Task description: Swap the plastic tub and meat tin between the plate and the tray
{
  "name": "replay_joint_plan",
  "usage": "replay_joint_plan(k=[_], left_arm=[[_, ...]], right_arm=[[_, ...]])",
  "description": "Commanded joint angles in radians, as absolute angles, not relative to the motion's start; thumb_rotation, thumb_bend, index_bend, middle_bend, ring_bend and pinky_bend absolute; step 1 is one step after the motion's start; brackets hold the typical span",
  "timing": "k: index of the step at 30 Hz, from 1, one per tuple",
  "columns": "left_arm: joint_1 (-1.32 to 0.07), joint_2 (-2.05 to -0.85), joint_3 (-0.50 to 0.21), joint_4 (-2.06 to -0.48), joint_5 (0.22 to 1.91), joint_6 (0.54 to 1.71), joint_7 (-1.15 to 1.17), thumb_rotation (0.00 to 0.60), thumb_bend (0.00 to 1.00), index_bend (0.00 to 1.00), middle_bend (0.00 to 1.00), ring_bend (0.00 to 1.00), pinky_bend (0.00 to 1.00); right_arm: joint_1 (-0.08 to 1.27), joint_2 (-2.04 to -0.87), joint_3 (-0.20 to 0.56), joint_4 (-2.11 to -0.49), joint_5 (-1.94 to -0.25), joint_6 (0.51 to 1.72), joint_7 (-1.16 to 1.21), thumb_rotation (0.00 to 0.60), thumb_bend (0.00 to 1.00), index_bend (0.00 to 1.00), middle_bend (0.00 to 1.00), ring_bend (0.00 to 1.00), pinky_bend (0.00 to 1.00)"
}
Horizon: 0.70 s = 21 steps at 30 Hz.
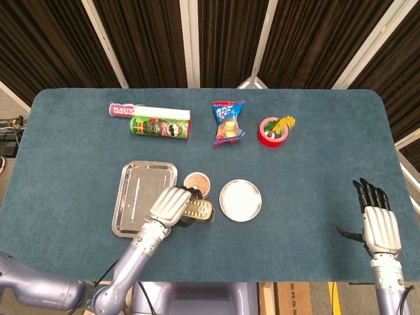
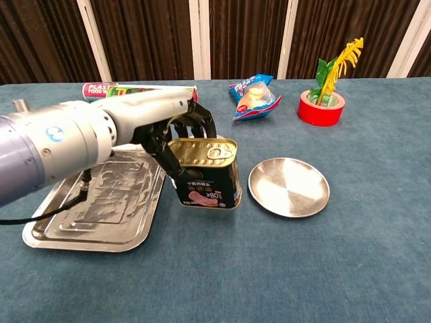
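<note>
my left hand [image 2: 176, 132] clamps meat tin [image 2: 205, 173], plate [image 2: 289, 186] just right of it, bare. plastic tub [image 1: 197, 184] behind, off tray [image 1: 141, 207]. right hand [image 1: 377, 226] open. both placements left.

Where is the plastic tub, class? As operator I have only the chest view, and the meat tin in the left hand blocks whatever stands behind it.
Observer: The head view shows the plastic tub standing on the table between the tray and the plate, just beyond the meat tin.
Operator: Is the tin above the plate?
Observer: No. From overhead it sits left of the plate's rim, gripped by the left hand.
Operator: And the right hand?
Observer: The right hand is near the table's right front corner, fingers apart, holding nothing.
</note>
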<state>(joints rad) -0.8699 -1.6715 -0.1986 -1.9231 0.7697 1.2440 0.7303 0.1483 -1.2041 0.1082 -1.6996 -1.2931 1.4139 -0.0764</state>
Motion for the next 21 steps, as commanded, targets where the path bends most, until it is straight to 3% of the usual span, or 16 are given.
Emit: replay_joint_plan(k=[1, 11, 21], left_arm=[[-0.875, -1.692, -0.189, -1.903, 0.754, 1.254, 0.746, 0.600, 0.54, 0.46, 0.44, 0.39, 0.44], [-0.879, -1.709, -0.182, -1.872, 0.719, 1.239, 0.758, 0.600, 0.50, 0.43, 0.40, 0.36, 0.42], [-0.887, -1.671, -0.181, -1.911, 0.678, 1.190, 0.753, 0.600, 0.13, 0.36, 0.26, 0.23, 0.37]], right_arm=[[0.147, -1.203, 0.111, -1.697, -1.290, 1.412, -0.073, 0.600, 0.00, 0.00, 0.00, 0.00, 0.00], [0.143, -1.203, 0.119, -1.693, -1.288, 1.407, -0.069, 0.600, 0.00, 0.00, 0.00, 0.00, 0.00], [0.140, -1.203, 0.123, -1.695, -1.284, 1.404, -0.076, 0.600, 0.00, 0.00, 0.00, 0.00, 0.00]])
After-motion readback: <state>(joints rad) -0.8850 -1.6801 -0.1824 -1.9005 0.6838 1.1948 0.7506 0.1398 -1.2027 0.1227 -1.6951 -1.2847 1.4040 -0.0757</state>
